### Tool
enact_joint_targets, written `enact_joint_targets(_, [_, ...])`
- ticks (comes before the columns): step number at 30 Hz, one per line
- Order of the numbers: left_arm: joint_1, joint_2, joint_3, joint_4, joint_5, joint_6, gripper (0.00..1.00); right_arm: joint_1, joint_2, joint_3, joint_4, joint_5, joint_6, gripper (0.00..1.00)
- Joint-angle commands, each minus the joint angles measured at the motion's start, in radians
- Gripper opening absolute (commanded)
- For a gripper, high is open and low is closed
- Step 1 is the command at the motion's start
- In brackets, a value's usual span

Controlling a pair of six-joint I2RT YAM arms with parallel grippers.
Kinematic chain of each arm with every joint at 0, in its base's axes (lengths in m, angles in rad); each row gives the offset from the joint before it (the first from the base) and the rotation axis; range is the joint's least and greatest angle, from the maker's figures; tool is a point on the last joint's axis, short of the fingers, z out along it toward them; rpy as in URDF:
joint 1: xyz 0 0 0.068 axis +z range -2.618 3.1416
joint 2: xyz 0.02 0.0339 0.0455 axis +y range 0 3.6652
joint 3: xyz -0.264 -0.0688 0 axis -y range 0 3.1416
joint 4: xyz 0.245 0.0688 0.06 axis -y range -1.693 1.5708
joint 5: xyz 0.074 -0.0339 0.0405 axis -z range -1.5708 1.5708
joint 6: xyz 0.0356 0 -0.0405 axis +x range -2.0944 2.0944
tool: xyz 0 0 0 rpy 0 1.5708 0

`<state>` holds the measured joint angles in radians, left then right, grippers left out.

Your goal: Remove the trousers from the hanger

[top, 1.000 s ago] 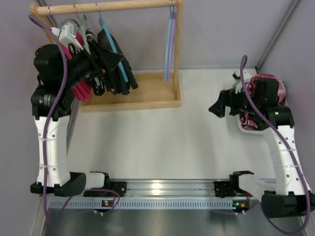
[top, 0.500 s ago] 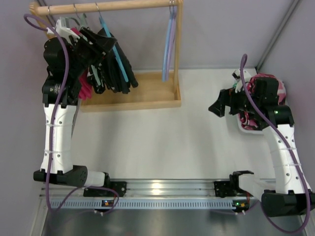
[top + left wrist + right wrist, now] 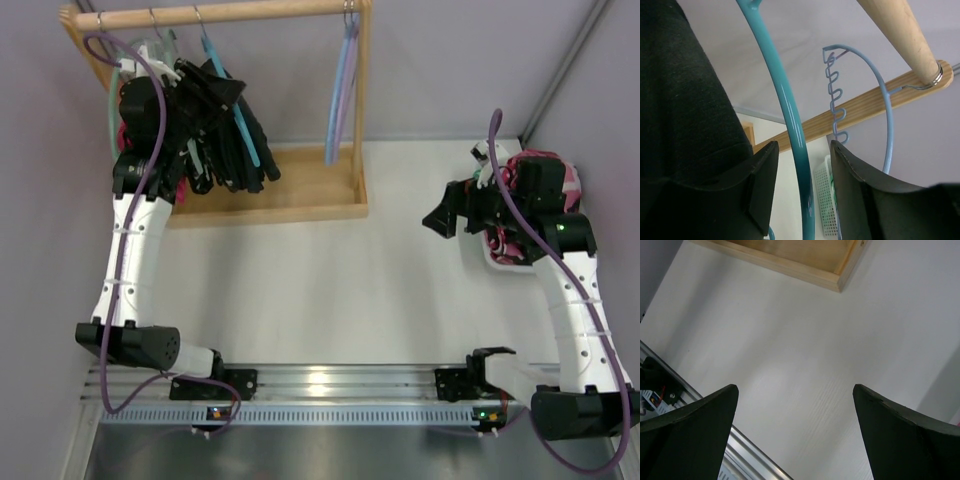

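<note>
The black trousers hang bunched on the teal hanger, which hooks on the wooden rail. My left gripper is raised at the rack, right beside them. In the left wrist view my left gripper is open, its jaws on either side of the teal hanger's arm with gaps on both sides. The trousers fill the left of that view. My right gripper is open and empty above the table, also in the right wrist view.
Lilac-blue hangers hang at the rail's right end, also in the left wrist view. Mint-green hangers and a magenta garment hang behind my left arm. The rack's wooden base lies below. A white basket of clothes sits under my right arm.
My left arm has moved level, further into the rack, bringing its gripper onto the teal hanger. The lilac hangers swayed a little. The right arm has not moved.
</note>
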<state>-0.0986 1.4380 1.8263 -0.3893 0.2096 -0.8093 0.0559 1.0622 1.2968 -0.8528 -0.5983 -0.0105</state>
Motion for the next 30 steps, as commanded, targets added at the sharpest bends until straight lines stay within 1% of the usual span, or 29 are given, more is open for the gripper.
enact_joint_targets(1, [0.007, -0.007, -0.036, 0.209, 0.082, -0.008, 0.51, -0.013, -0.005, 0.002, 0.055, -0.026, 0.006, 1.0])
enact_joint_targets(2, [0.007, -0.01, -0.057, 0.233, 0.092, -0.02, 0.47, -0.013, -0.007, 0.001, 0.055, -0.029, 0.006, 0.99])
enact_joint_targets(6, [0.026, 0.004, -0.104, 0.351, 0.146, -0.125, 0.41, -0.011, -0.004, -0.002, 0.054, -0.034, 0.004, 0.99])
enact_joint_targets(7, [0.037, 0.009, -0.111, 0.368, 0.158, -0.18, 0.39, -0.013, -0.002, -0.002, 0.051, -0.035, 0.004, 0.99])
enact_joint_targets(8, [0.06, 0.024, -0.117, 0.397, 0.186, -0.204, 0.36, -0.011, -0.002, -0.002, 0.051, -0.035, 0.004, 1.0])
enact_joint_targets(10, [0.085, 0.033, -0.119, 0.435, 0.215, -0.272, 0.32, -0.013, -0.005, -0.002, 0.051, -0.035, 0.001, 0.99])
enact_joint_targets(11, [0.092, 0.036, -0.125, 0.458, 0.238, -0.287, 0.29, -0.011, -0.005, -0.002, 0.047, -0.034, 0.001, 0.99])
enact_joint_targets(12, [0.123, 0.038, -0.125, 0.466, 0.243, -0.304, 0.29, -0.011, -0.008, -0.004, 0.047, -0.034, -0.002, 0.99])
enact_joint_targets(15, [0.14, 0.036, -0.127, 0.48, 0.264, -0.303, 0.3, -0.011, -0.011, -0.008, 0.047, -0.04, -0.002, 0.99])
enact_joint_targets(16, [0.143, 0.036, -0.125, 0.48, 0.27, -0.304, 0.34, -0.011, -0.013, -0.01, 0.049, -0.04, -0.002, 0.99])
enact_joint_targets(17, [0.142, 0.038, -0.125, 0.48, 0.278, -0.306, 0.34, -0.013, -0.013, -0.011, 0.051, -0.043, -0.002, 0.99])
enact_joint_targets(21, [0.142, 0.055, -0.122, 0.5, 0.32, -0.323, 0.34, -0.013, -0.011, -0.017, 0.057, -0.047, 0.004, 1.0])
enact_joint_targets(25, [0.142, 0.078, -0.111, 0.504, 0.35, -0.332, 0.37, -0.013, -0.008, -0.011, 0.057, -0.047, 0.004, 0.99])
enact_joint_targets(28, [0.142, 0.09, -0.107, 0.504, 0.35, -0.327, 0.37, -0.013, -0.007, -0.008, 0.057, -0.047, 0.004, 0.99])
enact_joint_targets(30, [0.142, 0.099, -0.104, 0.503, 0.352, -0.327, 0.4, -0.013, -0.005, -0.008, 0.058, -0.047, 0.004, 0.99])
